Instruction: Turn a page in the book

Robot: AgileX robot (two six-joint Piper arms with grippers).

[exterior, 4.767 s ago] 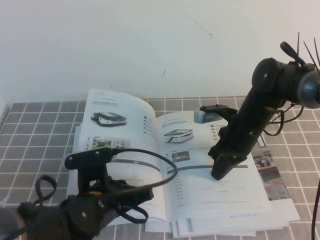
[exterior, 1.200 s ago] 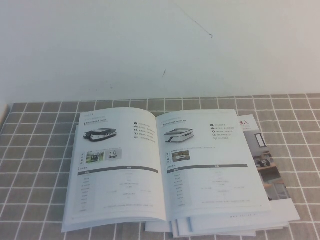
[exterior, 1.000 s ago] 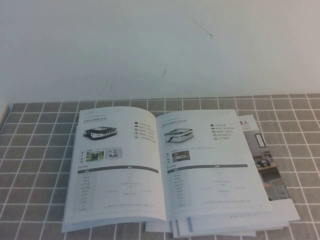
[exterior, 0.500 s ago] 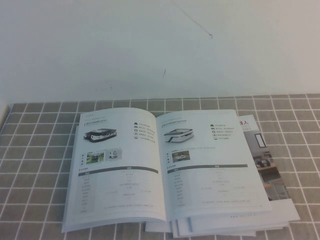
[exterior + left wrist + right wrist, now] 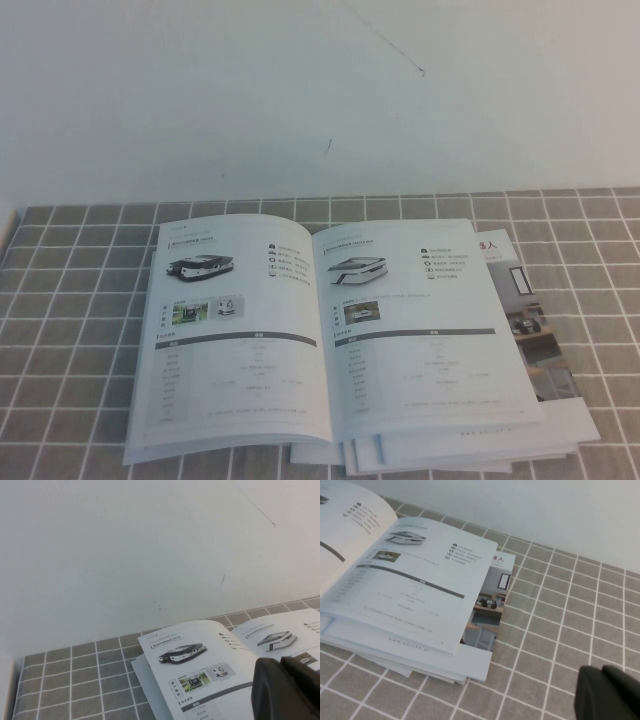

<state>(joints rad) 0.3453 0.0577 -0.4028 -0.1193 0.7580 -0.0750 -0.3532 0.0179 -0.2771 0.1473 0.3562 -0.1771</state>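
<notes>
The book (image 5: 420, 350) lies open and flat on the grey tiled table (image 5: 80, 300). Its left-hand leaf, the page (image 5: 240, 370), lies flat and shows a flat grey vehicle photo above a dark-barred table. The facing leaf shows a white boxy robot. Neither arm appears in the high view. In the left wrist view my left gripper (image 5: 281, 661) hangs shut and empty, above the near side of the book (image 5: 200, 680). In the right wrist view my right gripper (image 5: 602, 670) is shut and empty over bare tiles, off to the right of the book (image 5: 410, 580).
A stack of brochures (image 5: 535, 335) with colour room photos lies under the book and sticks out at its right and front edges (image 5: 487, 610). A plain white wall (image 5: 320, 100) rises just behind the table.
Both arms, which were over the book several seconds ago, have left the high view. The left leaf has settled flat. Nothing has moved over the last second.
</notes>
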